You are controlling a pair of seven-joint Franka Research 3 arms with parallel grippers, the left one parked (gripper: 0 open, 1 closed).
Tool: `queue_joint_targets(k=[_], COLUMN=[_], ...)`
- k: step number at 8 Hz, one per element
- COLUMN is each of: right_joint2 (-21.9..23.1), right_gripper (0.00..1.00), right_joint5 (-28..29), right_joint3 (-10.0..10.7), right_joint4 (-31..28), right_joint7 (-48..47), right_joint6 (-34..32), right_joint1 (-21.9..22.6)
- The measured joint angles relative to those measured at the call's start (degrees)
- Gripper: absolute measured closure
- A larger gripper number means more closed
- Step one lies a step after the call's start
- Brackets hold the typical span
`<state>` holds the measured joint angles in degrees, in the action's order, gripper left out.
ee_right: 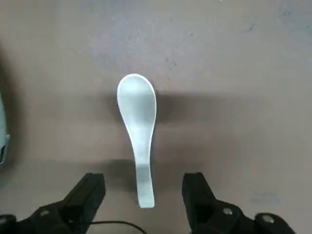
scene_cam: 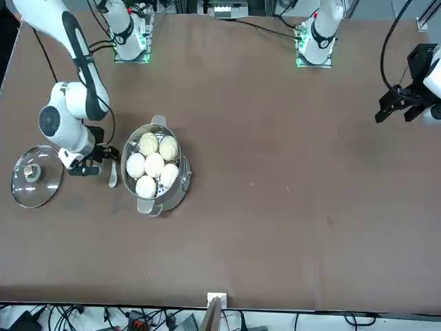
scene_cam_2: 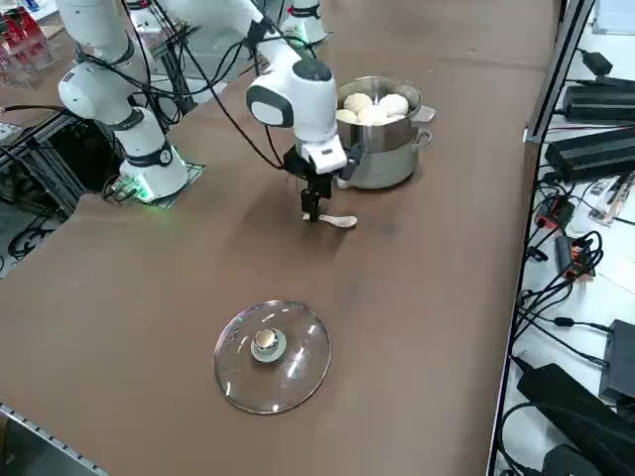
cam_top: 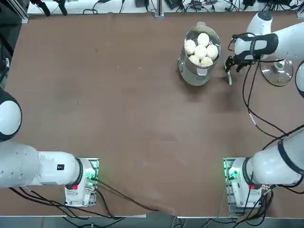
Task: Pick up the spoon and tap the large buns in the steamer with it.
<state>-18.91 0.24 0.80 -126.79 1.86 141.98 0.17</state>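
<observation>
The white spoon [ee_right: 139, 131] lies flat on the brown table, its bowl pointing away from my right gripper [ee_right: 144, 192]. The gripper is open and hangs low over the handle end, one finger [ee_right: 87, 195] on each side and neither touching it. From overhead the spoon [cam_top: 230, 78] lies just right of the steamer [cam_top: 183, 64], with the gripper [cam_top: 231, 64] above it. Several large buns [cam_top: 201, 50] fill the shiny steel steamer. The side view shows the spoon [scene_cam_2: 342, 221] under the gripper [scene_cam_2: 313, 210], in front of the steamer [scene_cam_2: 387, 164].
A round glass lid [cam_top: 279, 71] with a knob lies flat on the table to the right of the gripper, also visible in the side view as the lid [scene_cam_2: 271, 355]. The right arm's cables trail over the table between its base and wrist.
</observation>
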Motion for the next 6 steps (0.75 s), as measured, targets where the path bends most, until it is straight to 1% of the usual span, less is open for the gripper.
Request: queue_joint_targets(k=[3, 6], right_joint2=[-2.2, -3.3], right_gripper=[0.07, 0.13], right_joint5=[0.0, 0.0], right_joint3=[0.0, 0.0], right_joint4=[0.0, 0.0], right_joint7=[0.0, -0.1], right_joint6=[2.9, 3.9], right_joint1=[-0.1, -0.1])
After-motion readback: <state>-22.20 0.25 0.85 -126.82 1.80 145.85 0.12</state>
